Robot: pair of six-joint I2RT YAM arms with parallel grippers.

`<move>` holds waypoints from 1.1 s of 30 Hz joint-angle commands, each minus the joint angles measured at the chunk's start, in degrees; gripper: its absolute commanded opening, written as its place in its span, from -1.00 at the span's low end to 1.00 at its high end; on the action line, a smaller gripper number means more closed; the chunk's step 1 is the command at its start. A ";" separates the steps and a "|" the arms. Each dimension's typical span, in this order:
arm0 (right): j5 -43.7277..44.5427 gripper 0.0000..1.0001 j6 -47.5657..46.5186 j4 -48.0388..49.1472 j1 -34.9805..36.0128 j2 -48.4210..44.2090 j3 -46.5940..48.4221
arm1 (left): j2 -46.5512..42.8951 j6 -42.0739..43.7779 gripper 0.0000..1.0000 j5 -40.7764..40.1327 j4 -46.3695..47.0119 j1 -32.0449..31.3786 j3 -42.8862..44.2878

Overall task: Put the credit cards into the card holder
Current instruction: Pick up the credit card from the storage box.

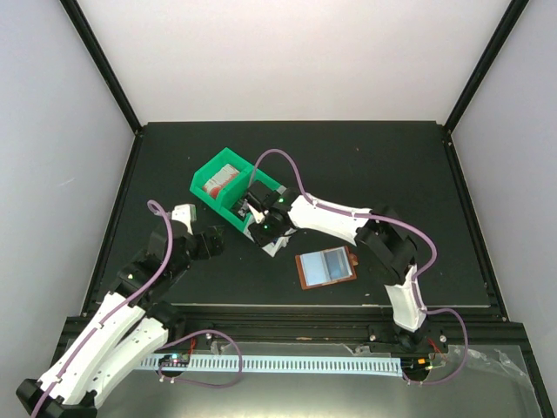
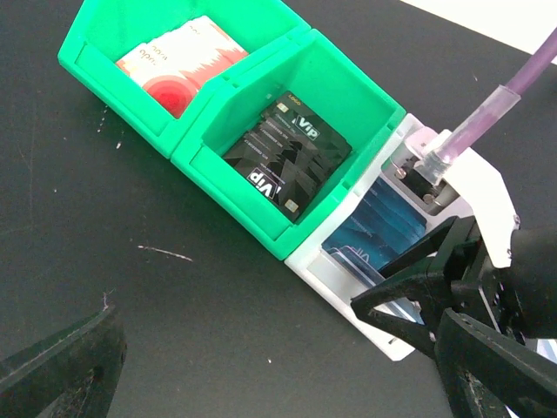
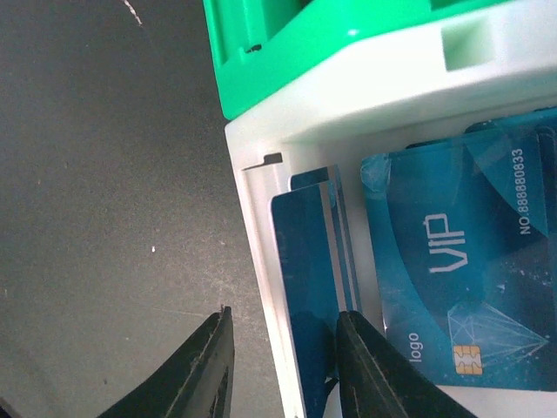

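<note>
Top view: the card holder (image 1: pixel 326 267) is seen open on the table (image 1: pixel 418 174), near the white bin (image 1: pixel 277 247). The right gripper (image 1: pixel 264 222) is lowered over that bin.

Left wrist: the left gripper (image 2: pixel 278 374) is spread wide, nothing held. Black cards (image 2: pixel 287 157) are seen in a green bin (image 2: pixel 235 209).

Right wrist: jaws are part-open, straddling the bin wall and an upright blue card (image 3: pixel 305 296).

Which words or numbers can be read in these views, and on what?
"VIP": blue card in the white bin.
"NO.88880833": same card, along its edge.
"logo": same card, beside its chip.
"VIP": black cards in the green bin.
Red and white card: print too blurred to read.
</note>
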 commanded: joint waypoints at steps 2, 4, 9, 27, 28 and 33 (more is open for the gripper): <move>-0.35 -0.33 1.21 1.19 0.42 -2.88 -1.95 | 0.21 1.02 0.98 0.85 1.35 0.63 -0.14; -0.33 -0.38 1.44 1.36 0.41 -3.08 -2.33 | 0.17 1.01 0.98 0.90 1.38 0.68 -0.14; -0.27 -0.44 1.88 1.85 0.43 -3.91 -3.12 | 0.25 1.03 0.98 1.11 1.51 0.81 -0.27; 0.77 -0.72 2.33 1.79 0.43 -4.45 -3.88 | 0.19 1.00 0.98 1.33 1.46 1.00 -0.40; 0.85 -0.73 2.37 1.77 0.43 -4.32 -3.88 | 0.19 0.95 0.98 1.34 1.47 1.01 -0.40; 2.71 -0.54 2.75 2.46 0.43 -4.21 -3.55 | 0.18 0.98 0.98 1.38 1.50 1.01 -0.43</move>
